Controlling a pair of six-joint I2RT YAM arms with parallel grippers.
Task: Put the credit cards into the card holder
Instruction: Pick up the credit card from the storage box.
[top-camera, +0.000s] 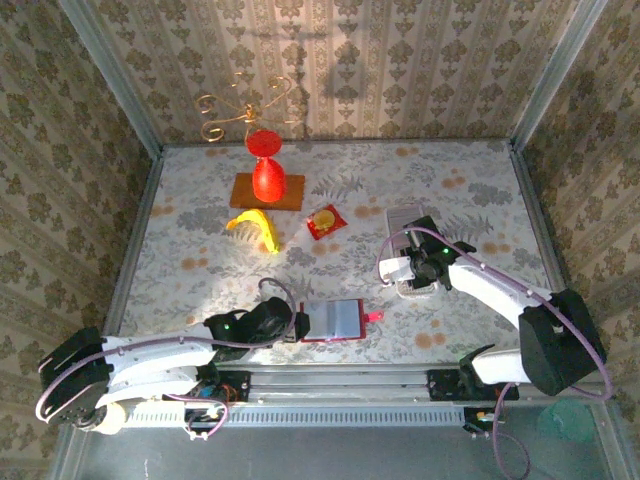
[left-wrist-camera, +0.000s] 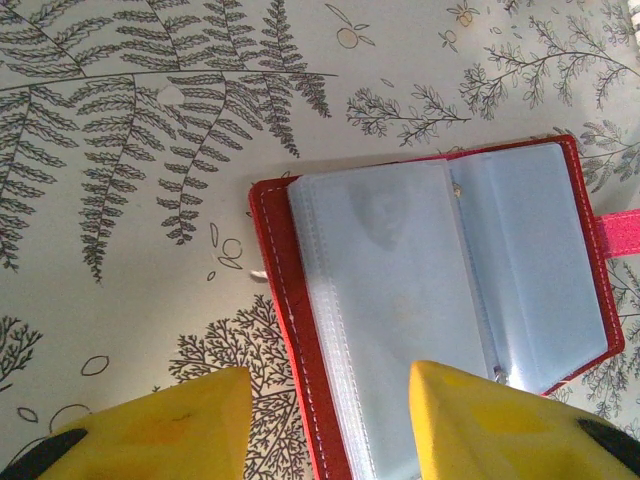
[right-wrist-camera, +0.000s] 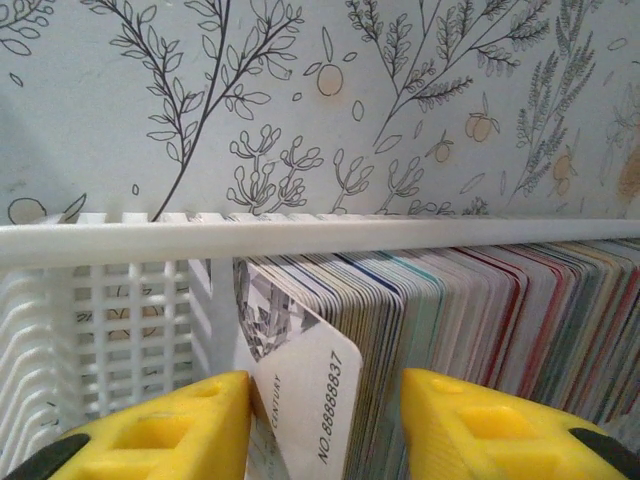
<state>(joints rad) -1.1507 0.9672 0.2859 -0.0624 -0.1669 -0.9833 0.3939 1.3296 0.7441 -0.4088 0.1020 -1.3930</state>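
Note:
The dark-red card holder (top-camera: 335, 320) lies open and flat near the front edge, its clear pale sleeves (left-wrist-camera: 400, 300) facing up. My left gripper (top-camera: 298, 325) is open, and its yellow fingertips (left-wrist-camera: 330, 385) straddle the holder's left red edge. The credit cards (right-wrist-camera: 480, 310) stand on edge in a tight row inside a white lattice basket (right-wrist-camera: 300, 238). My right gripper (right-wrist-camera: 325, 400) is open over the row's front end. Between its fingers one white card (right-wrist-camera: 310, 400) printed "NO.88888837" leans out of the row against the left finger. From above, the right gripper (top-camera: 405, 272) hangs over the basket (top-camera: 400, 215).
A pink clasp strap (left-wrist-camera: 620, 232) sticks out of the holder's right side. Farther back are a red sachet with a yellow circle (top-camera: 325, 221), a yellow curved object (top-camera: 255, 225), a tall red vase (top-camera: 265, 170) on a brown board (top-camera: 290, 195), and a gold wire ornament (top-camera: 245, 105).

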